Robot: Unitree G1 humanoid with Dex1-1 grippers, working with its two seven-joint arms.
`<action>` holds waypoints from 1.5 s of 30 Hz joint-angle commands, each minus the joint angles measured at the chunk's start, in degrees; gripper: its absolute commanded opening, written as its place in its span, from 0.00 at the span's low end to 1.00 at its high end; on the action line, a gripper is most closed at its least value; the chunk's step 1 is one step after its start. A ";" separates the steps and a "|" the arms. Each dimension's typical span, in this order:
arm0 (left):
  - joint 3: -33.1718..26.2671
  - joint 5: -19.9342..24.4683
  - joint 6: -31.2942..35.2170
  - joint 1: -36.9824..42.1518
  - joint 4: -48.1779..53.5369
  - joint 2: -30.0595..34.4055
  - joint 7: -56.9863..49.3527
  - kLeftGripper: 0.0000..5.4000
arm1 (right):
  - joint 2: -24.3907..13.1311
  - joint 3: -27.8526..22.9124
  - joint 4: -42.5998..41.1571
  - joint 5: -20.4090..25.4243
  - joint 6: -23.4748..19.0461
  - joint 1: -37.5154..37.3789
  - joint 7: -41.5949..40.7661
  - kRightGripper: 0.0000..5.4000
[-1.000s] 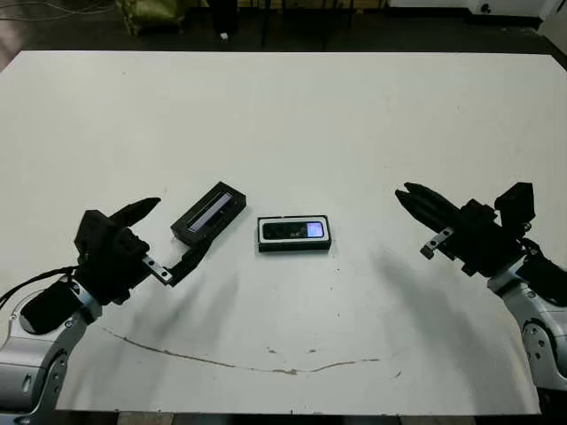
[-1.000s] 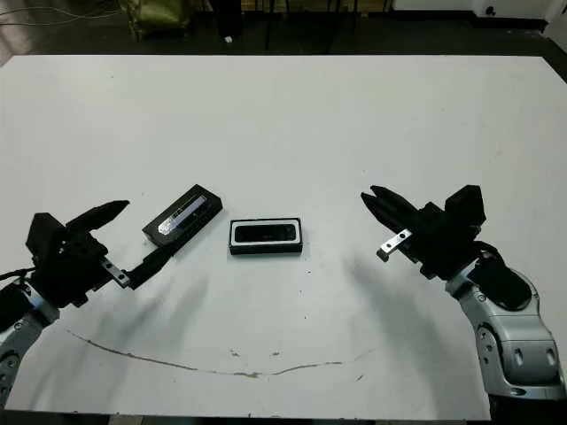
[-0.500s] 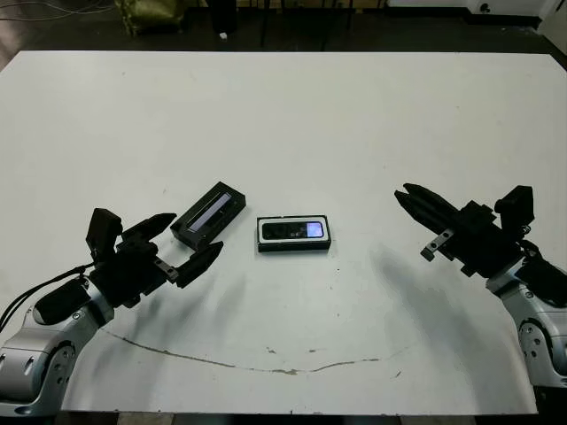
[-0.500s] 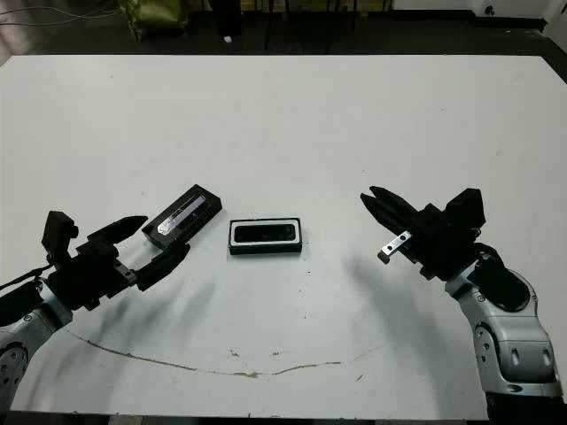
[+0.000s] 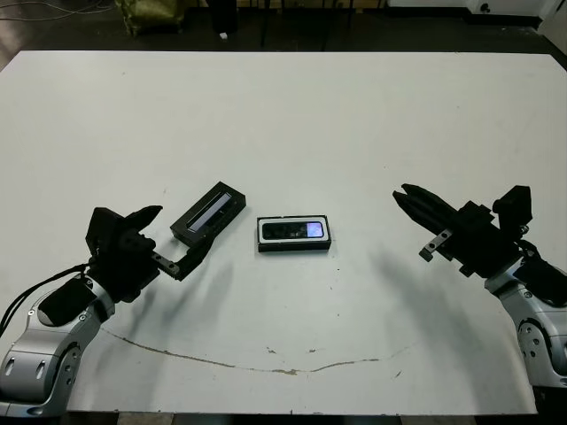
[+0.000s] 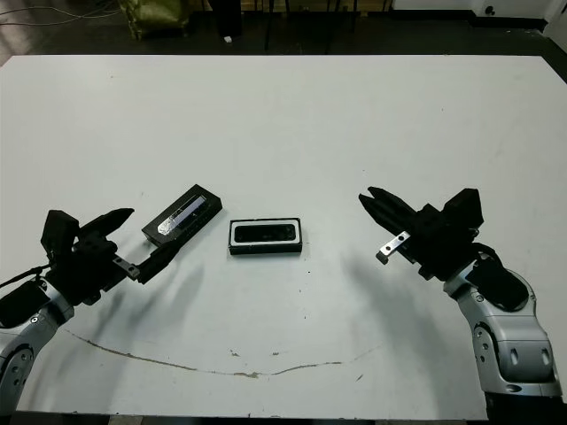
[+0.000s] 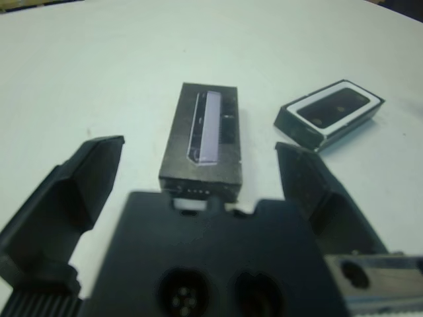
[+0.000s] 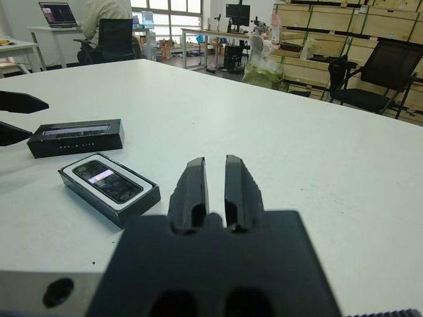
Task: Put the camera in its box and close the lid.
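Camera (image 5: pixel 295 231): a slim black oblong with a small bluish-white patch near its right end. It lies flat inside the box, near the middle of the table.
Box (image 5: pixel 294 245): a shallow tray with black outer walls; the white lining shows as a thin frame around the camera. It stands uncovered.
Lid (image 5: pixel 209 213): a flat black rectangle with a long pale grey glossy strip on its face. It lies on the table just to the left of the box, turned at an angle, not touching it.
Left gripper (image 5: pixel 174 240): its two black fingers are spread wide, holding nothing. It is low over the table at the near end of the lid, one finger on each side of that end.
Right gripper (image 5: pixel 409 200): its fingers are pressed close together with only a thin slit between, nothing in them. It is well apart from the box, on the right.
Table (image 5: pixel 354 124): white, with a thin dark curved mark near the front edge.
Left wrist view only: small pale dots in a row on the lid's near end wall.
Right wrist view only: beyond the table, a room with a person seated at a desk, a laptop, shelves of cartons and black chairs.
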State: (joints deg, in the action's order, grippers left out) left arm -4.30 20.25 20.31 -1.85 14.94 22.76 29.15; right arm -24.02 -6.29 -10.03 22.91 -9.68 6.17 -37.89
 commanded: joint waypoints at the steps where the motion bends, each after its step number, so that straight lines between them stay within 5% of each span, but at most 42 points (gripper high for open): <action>1: 0.49 -0.96 0.11 -0.51 -0.21 0.15 -0.22 1.00 | -0.18 0.14 -0.01 -0.11 -0.70 -0.86 0.17 0.00; 7: 1.31 -1.25 0.57 -0.37 -0.21 1.00 1.16 1.00 | -0.67 0.25 -1.22 -0.24 -2.80 -1.07 1.06 0.00; 19: 2.19 -1.93 1.51 1.40 -2.81 0.60 1.54 1.00 | 0.04 -0.01 2.06 0.26 0.60 -0.31 -1.64 0.00; 32: 2.13 -3.20 1.12 2.65 -5.95 -0.46 -0.53 1.00 | -0.58 0.07 -1.67 -0.29 -3.59 -1.35 1.35 0.00; 45: 2.73 -2.46 1.55 4.37 -8.31 0.17 3.08 1.00 | -0.51 0.06 -0.83 -0.11 -3.25 -1.30 0.83 0.00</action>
State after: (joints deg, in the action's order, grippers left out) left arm -2.04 17.99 21.07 2.54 7.67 22.33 31.75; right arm -24.04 -6.29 -11.12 22.99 -11.86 5.92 -37.12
